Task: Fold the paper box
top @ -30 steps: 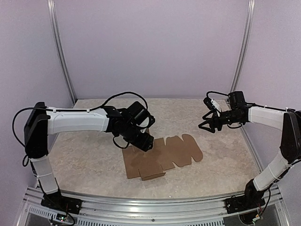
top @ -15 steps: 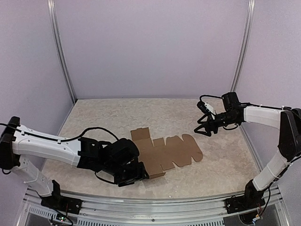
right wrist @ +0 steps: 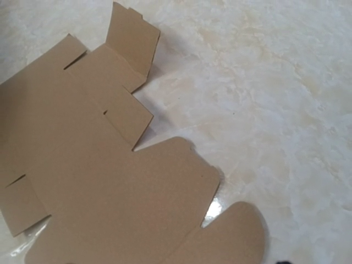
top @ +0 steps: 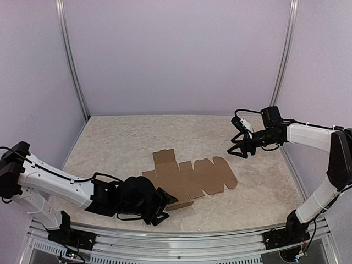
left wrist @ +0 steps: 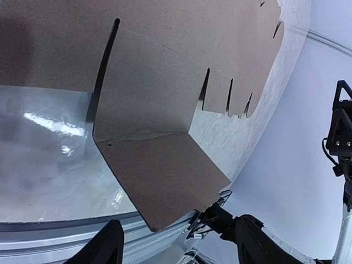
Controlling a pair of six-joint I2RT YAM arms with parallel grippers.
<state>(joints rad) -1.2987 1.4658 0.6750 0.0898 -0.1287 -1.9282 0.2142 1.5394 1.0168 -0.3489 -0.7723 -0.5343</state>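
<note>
Jaws spread wide on both arms, nothing gripped.
Left jaws sit low at the near edge of the paper box (top: 193,177), facing its upturned flap; right jaws hover well apart; box lies mid-tabletop (top: 110,144).

Jaws apart on both: left end effector (top: 164,210) low, right end effector (top: 235,149) raised.
</note>
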